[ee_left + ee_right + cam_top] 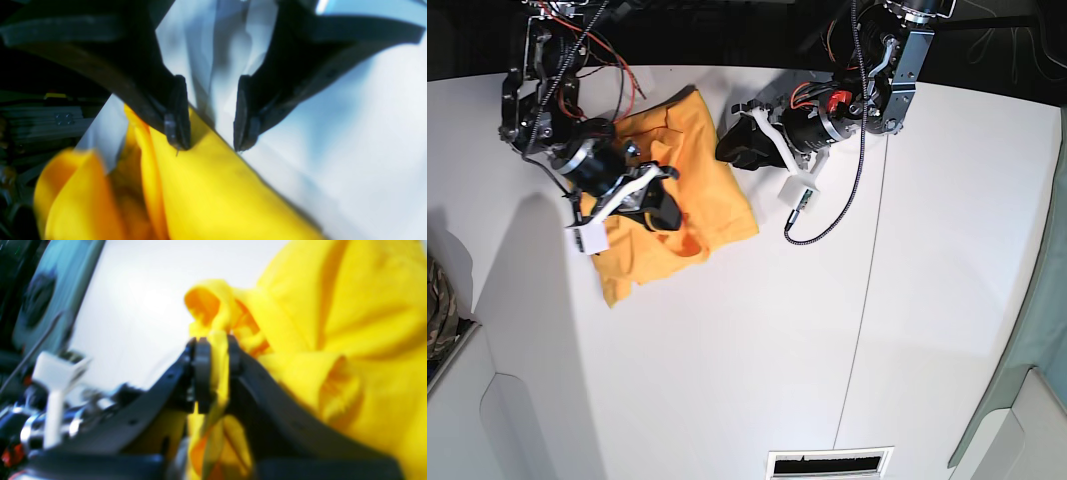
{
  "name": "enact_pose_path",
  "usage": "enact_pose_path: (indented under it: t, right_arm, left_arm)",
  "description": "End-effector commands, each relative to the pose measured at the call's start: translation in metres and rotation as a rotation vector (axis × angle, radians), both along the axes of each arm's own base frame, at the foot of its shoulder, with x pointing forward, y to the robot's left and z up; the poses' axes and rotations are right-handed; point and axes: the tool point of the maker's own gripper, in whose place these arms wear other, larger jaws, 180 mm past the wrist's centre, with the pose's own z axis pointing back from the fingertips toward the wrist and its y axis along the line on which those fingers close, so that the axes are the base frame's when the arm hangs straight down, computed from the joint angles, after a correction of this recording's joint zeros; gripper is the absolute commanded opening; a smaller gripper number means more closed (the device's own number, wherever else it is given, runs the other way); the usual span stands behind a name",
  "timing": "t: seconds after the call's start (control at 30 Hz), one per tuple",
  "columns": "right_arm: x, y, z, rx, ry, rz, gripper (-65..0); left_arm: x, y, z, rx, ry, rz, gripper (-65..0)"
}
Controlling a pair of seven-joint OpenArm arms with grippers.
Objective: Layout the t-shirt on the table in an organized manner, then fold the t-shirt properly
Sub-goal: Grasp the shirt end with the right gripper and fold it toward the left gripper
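The orange-yellow t-shirt (712,195) lies bunched on the white table (827,340) at the upper left. My right gripper (659,205) sits on the shirt's left part. In the right wrist view its pads (201,373) stand close together with a fold of the t-shirt (350,323) filling the gap between them, so it is shut on the cloth. At the shirt's upper right edge is my left gripper (727,148). The left wrist view shows this left gripper (208,148) open, one fingertip above the t-shirt (206,193) edge and the other above the bare table (350,150).
A camouflage cloth (437,300) lies at the table's left edge. A black cable (832,225) loops onto the table below the left arm. A slotted vent (827,463) sits at the front edge, and a thin seam (859,330) runs down the tabletop.
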Motion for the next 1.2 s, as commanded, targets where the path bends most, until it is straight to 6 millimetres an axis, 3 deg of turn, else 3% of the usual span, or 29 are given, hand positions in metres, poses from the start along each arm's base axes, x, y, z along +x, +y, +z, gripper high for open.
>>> enact_pose_path:
  t: [0.0, 0.07, 0.27, 0.4, 0.57, 0.73, 0.8, 0.9, 0.93, 1.03, 1.17]
  right_arm:
    - [0.005, 0.009, 0.012, 0.013, -0.048, 0.029, -42.5]
    - [-0.001, 0.031, 0.014, 0.022, -0.050, 0.092, -30.2]
    - [-0.018, 0.078, 0.022, 0.046, -0.067, 0.236, -29.5]
    - [-0.014, 0.085, 0.048, 0.047, -0.147, 0.257, -29.6]
    - [0.003, 0.065, 0.086, -0.038, -0.293, 0.217, -29.6]
    - [0.024, 0.021, 0.093, -0.084, -0.328, 0.076, -29.8]
    - [0.030, -0.003, 0.090, -0.116, -0.321, 0.013, -37.8]
    - [0.035, -0.042, 0.080, -0.184, -0.300, -0.067, -61.4]
    - [0.035, -0.051, 0.075, -0.192, -0.289, -0.081, -65.0]
    - [0.030, -0.064, 0.045, -0.199, -0.214, -0.065, -65.0]
    - [0.010, -0.054, 0.002, -0.174, -0.084, 0.016, -65.0]
  left_arm:
    - [-0.007, 0.005, -0.011, 0.060, 0.037, -0.021, -38.4]
    - [-0.007, 0.006, -0.011, 0.062, 0.036, -0.020, -38.4]
    - [-0.006, 0.010, -0.011, 0.067, 0.033, -0.016, -38.4]
    - [-0.005, 0.012, -0.011, 0.067, 0.032, -0.010, -38.4]
    - [-0.005, 0.009, -0.008, 0.051, 0.027, -0.018, -38.4]
    - [-0.006, 0.007, 0.001, -0.010, 0.012, -0.043, -38.4]
    - [-0.006, 0.011, 0.000, -0.001, 0.012, -0.043, -38.4]
    - [-0.006, 0.016, -0.001, 0.011, 0.012, -0.045, -38.4]
    - [-0.006, 0.017, -0.001, 0.011, 0.013, -0.044, -38.4]
    - [-0.006, 0.018, -0.001, 0.013, 0.011, -0.044, -38.4]
    - [-0.003, 0.020, 0.002, 0.017, -0.005, -0.045, -38.4]
